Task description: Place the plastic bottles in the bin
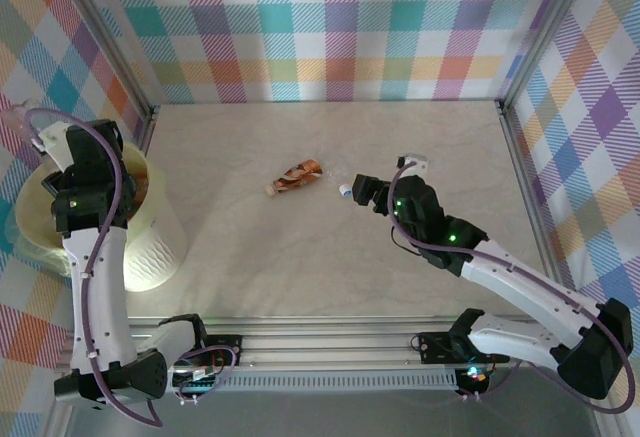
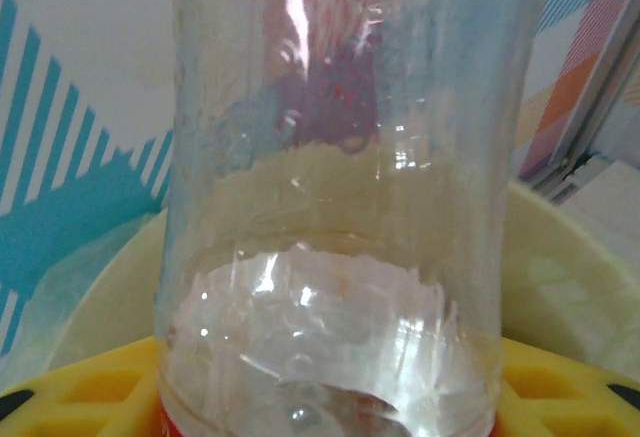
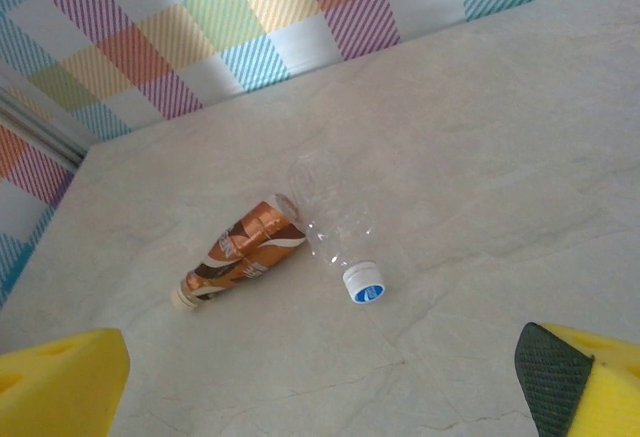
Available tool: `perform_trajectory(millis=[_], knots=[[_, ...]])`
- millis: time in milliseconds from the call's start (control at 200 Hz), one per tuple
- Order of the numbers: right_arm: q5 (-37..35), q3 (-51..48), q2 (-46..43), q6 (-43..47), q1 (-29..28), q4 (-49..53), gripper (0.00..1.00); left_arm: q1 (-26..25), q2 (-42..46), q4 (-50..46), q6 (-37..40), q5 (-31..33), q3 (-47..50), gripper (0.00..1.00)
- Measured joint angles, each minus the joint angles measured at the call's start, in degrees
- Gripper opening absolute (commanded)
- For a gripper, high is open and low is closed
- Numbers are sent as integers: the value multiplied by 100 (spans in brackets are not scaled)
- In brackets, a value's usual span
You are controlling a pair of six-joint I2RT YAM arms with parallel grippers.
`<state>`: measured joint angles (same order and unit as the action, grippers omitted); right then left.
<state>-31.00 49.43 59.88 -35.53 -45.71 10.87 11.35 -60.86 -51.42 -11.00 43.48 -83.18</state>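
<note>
Nearest the bases on the left side, the left gripper (image 2: 320,392) is up over the bin (image 1: 150,247); jaws opening to release a clear bottle (image 2: 330,157) that stands upright right against the wrist cam, with the bin's pale rim curving behind it. Over on the right, the right gripper (image 3: 320,382) hovers well above the table (image 1: 450,147), jaws spread wide. Just past it lies a clear blue-capped bottle (image 3: 335,232), cap end toward the gripper; its far end sits right by a brown-label bottle (image 3: 240,252) lying flat mid-table, can't tell if they touch. Plaid wall (image 1: 330,27) at the back.
</note>
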Motion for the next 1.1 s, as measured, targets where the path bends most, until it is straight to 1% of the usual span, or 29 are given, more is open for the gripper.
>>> perform_trajectory(millis=[260,355,420,610,755,1005,1100], knots=[[63,168,297,216,2,87,100,380,332,-101,-203,-153,511,59],[98,170,310,216,2,85,100,417,367,-111,-254,-254,581,62],[109,170,323,216,0,85,100,417,361,-125,-319,-348,581,67],[149,170,369,216,2,85,100,420,315,-444,-439,-713,446,74],[151,170,413,216,2,85,100,422,299,-697,-487,-962,166,89],[192,264,623,216,2,85,100,422,367,-1010,-518,-1480,-264,100],[214,337,662,219,2,83,100,422,365,-1047,-560,-1709,-380,100]])
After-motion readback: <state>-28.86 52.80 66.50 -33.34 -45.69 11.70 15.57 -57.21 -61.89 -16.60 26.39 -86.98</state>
